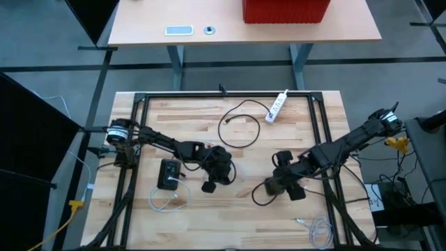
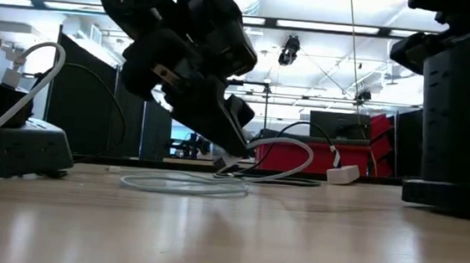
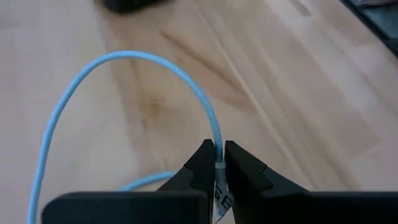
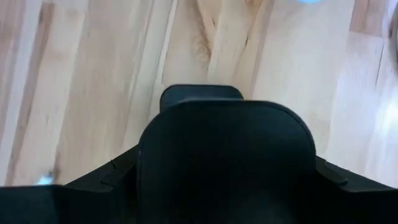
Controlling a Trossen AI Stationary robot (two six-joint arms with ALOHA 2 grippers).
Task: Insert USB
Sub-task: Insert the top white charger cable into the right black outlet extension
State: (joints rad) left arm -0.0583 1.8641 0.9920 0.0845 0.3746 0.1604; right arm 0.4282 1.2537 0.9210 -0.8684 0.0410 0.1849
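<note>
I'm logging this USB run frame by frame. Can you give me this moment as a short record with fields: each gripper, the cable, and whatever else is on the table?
left gripper: shut on the light blue cable, just above the table
light blue cable: arches up from the fingers, loops back onto the wood
right gripper: closed around a black block, low over the table's right half
black block: fills the right wrist view
black box: lies near the left arm
white power strip: far side of the table
insertion: not yet done

Grey floor [image 1: 42, 35], second tan table [image 1: 139, 21] holding red bin [image 1: 286, 10], bright ceiling lights [image 2: 327, 25]
</note>
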